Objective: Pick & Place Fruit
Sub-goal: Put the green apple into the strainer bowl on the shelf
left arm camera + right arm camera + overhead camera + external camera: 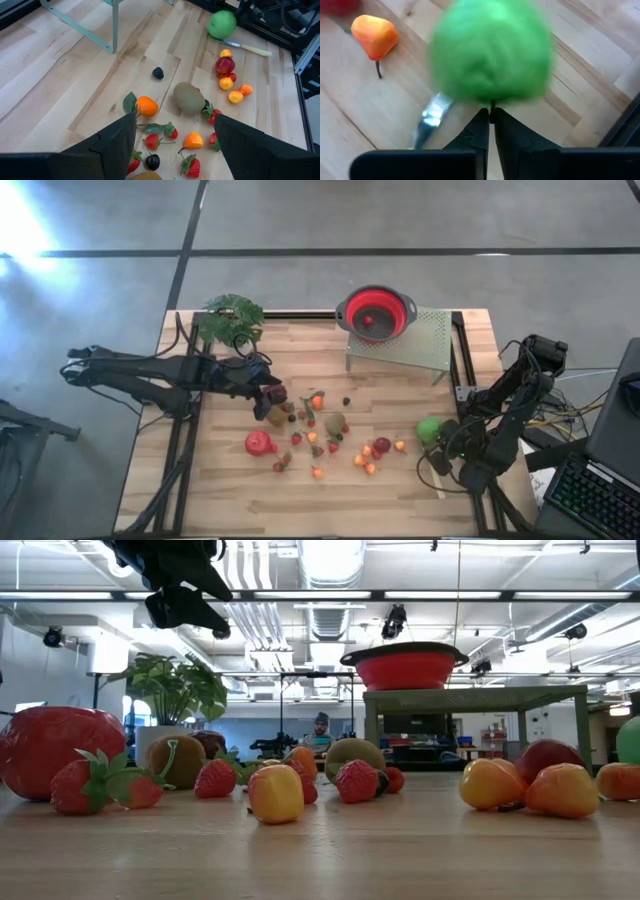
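Two tools are at work over a table [220, 500] strewn with toy fruit. Most of the fruit [330, 442] lies loose across the middle of the table: strawberries, small orange pieces, a kiwi [189, 97], a blackberry [158, 73] and a big red one [259, 443] toward the left. One piece already sits in the red colander [376, 312] on the green rack [420, 340] at the far side.

Left tool [175, 137] hovers above the left part of the pile, fingers spread and empty, looking down on strawberries and an orange [146, 105]. It is holding still for now; next it needs to settle on one piece, drop straight down around it and close.

Right tool [491, 116] sits low at the table's right edge, fingers pressed together on the stem of the green apple [491, 51]. A knife [431, 117] lies beside the apple. By my reading it grips the apple by the stem, so it can lift it next.
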### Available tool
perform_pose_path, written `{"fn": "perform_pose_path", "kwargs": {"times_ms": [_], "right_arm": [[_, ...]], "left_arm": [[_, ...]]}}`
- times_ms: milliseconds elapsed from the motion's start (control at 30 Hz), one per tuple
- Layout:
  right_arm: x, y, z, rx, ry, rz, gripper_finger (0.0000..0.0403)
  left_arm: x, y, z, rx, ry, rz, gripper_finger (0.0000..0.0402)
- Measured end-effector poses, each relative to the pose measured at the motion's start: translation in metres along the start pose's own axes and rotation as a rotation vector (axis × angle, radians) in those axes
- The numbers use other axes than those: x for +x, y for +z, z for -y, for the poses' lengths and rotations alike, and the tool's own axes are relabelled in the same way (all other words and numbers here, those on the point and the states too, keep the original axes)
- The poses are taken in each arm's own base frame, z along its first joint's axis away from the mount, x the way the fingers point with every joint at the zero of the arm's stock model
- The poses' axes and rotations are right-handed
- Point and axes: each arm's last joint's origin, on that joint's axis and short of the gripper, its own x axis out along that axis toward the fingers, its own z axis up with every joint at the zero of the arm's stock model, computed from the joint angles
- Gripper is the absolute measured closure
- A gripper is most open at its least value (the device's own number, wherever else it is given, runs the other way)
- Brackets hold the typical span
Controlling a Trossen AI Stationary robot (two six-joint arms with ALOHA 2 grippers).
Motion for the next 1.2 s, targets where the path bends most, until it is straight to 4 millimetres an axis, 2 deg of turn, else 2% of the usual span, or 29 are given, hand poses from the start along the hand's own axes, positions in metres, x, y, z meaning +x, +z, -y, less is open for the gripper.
{"fn": "perform_pose_path", "kwargs": {"times_ms": [400,633,967,1200], "right_arm": [[-0.001,0.001,0.000,0.011,-0.005,0.009,0.0393],[-0.019,0.010,-0.004,-0.013,-0.009,0.104,0.0394],[-0.069,0.045,-0.018,-0.082,0.036,0.411,0.0394],[-0.084,0.086,-0.028,-0.178,-0.048,0.481,0.0395]], "left_arm": [[0.000,0.000,0.000,0.000,0.000,0.000,0.0128],[0.000,0.000,0.000,0.000,0.000,0.000,0.0128],[0.000,0.000,0.000,0.000,0.000,0.000,0.0128],[0.000,0.000,0.000,0.000,0.000,0.000,0.0128]]}}
